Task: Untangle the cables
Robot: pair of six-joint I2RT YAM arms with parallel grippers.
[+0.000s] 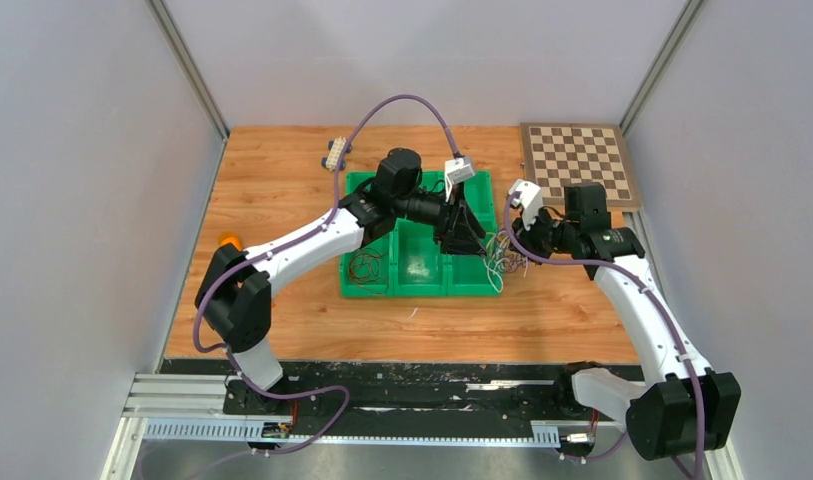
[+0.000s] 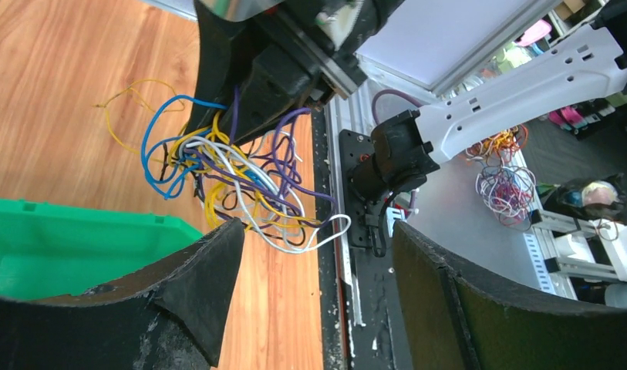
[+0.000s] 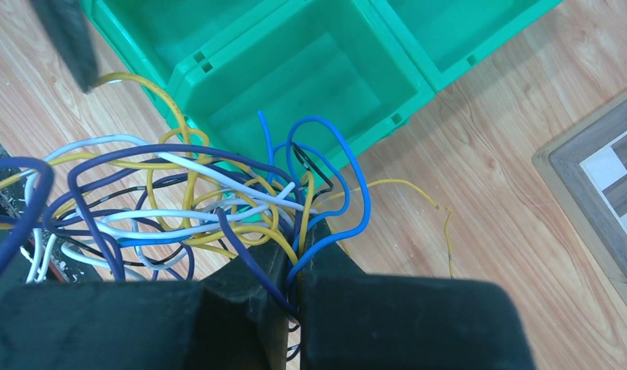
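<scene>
Tangled blue, yellow, white and purple cables (image 3: 217, 210) are clenched in the right fingers (image 3: 402, 324) beside the green bins (image 1: 418, 291), centre frame. The left fingers (image 2: 194, 297) are released; thin wires (image 1: 366, 265) are held in the leftmost bin.

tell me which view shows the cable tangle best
The right wrist view: the cables fill the frame, strands distinct, pinched in the shut right tool. The left wrist view shows them farther off, near the green bin. The top view shows only a small clump at the bin's right edge.
</scene>
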